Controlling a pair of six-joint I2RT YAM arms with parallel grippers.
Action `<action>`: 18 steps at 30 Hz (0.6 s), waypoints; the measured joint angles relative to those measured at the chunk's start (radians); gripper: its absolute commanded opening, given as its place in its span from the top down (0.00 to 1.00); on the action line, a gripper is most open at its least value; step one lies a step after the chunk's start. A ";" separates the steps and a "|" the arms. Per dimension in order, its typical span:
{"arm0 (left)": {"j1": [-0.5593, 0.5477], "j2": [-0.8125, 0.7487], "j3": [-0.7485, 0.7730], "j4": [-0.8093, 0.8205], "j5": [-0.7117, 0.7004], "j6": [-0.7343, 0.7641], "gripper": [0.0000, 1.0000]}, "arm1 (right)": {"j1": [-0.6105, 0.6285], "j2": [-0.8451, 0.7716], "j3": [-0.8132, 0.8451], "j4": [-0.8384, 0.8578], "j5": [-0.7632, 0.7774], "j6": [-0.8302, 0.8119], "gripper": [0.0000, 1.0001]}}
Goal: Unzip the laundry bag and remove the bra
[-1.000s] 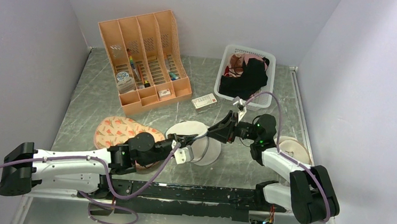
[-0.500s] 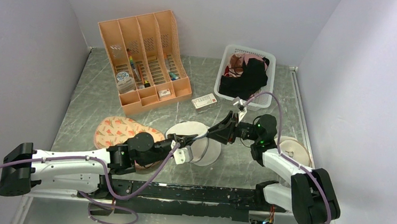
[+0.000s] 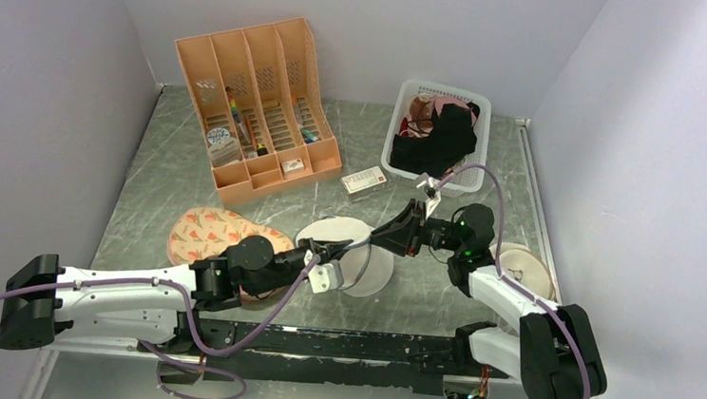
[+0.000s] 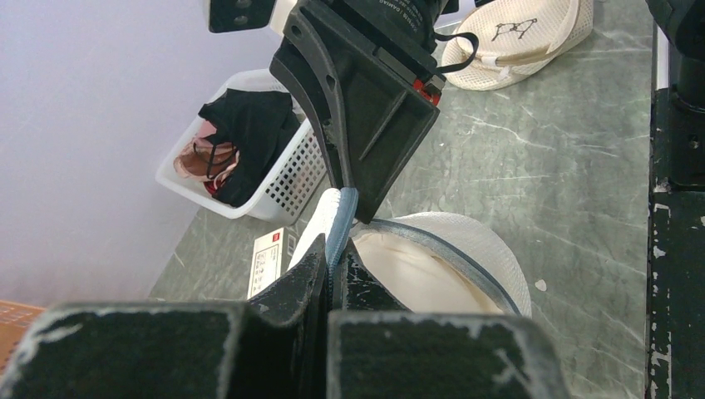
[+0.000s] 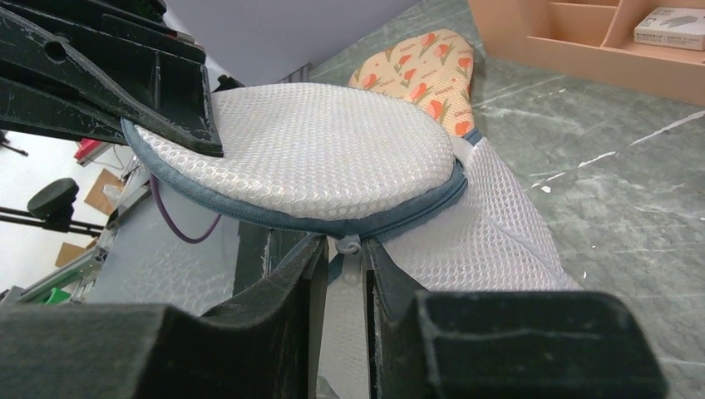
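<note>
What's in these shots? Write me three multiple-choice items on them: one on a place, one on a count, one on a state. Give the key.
1. Where does the white basket stand?
A. back right of the table
B. near left corner
C. dead centre

2. How many slots has the orange organizer?
A. two
B. four
C. six

3. How do the left gripper's jaws stand?
A. wide open
B. shut on the laundry bag's rim
C. shut on a box

Key: 1 A, the top view shows it near the far right corner. 2 B, four slots show from above. 3 B, the left wrist view shows the rim pinched between them.
</note>
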 measured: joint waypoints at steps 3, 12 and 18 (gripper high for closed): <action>0.000 0.000 0.000 0.000 0.000 0.000 0.93 | -0.001 -0.001 -0.003 0.000 0.000 0.000 0.83; 0.000 -0.009 0.000 -0.003 0.000 0.000 0.93 | -0.004 -0.005 -0.007 -0.010 0.000 -0.002 0.82; 0.000 -0.010 0.000 -0.004 0.000 0.000 0.93 | -0.006 -0.015 -0.009 -0.018 0.000 -0.003 0.82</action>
